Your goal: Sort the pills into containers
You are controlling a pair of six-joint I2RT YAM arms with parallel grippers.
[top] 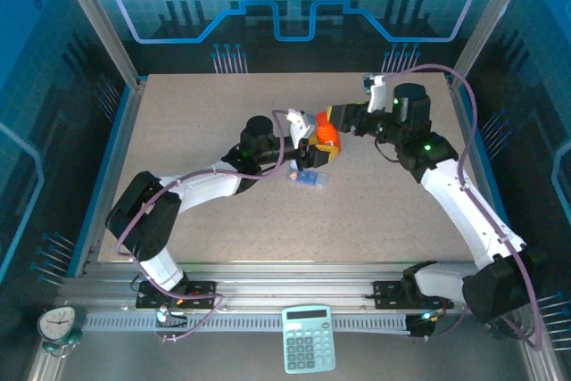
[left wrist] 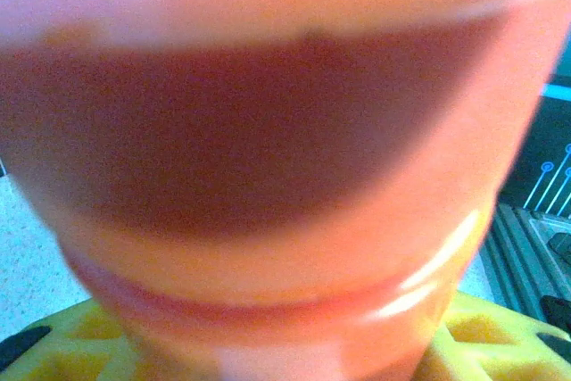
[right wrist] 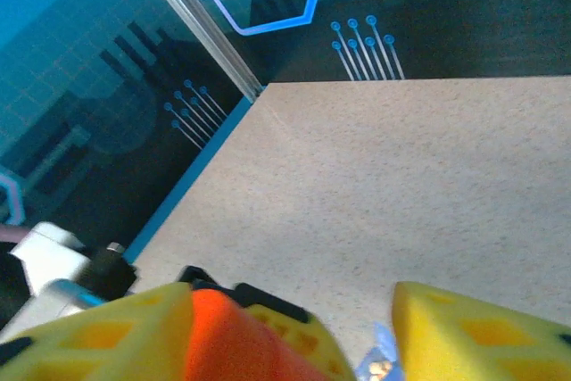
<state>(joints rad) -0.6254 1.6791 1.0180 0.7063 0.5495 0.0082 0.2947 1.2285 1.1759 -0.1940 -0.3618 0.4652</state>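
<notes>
Left gripper (top: 312,147) is clamping the orange bottle (top: 327,138) above the blue pill box (top: 308,181). Right gripper (top: 339,118) is sitting released at the bottle's top. Next is likely tipping the bottle over one compartment.

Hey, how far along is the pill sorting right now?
Early on. Done: the left gripper holds the orange bottle up over the table. In hand: the right gripper is at the bottle's top, jaws apart; whether the bottle is open yet, I cannot tell. Left: getting pills into the blue pill box lying below on the table; what it holds is too small to see.
</notes>
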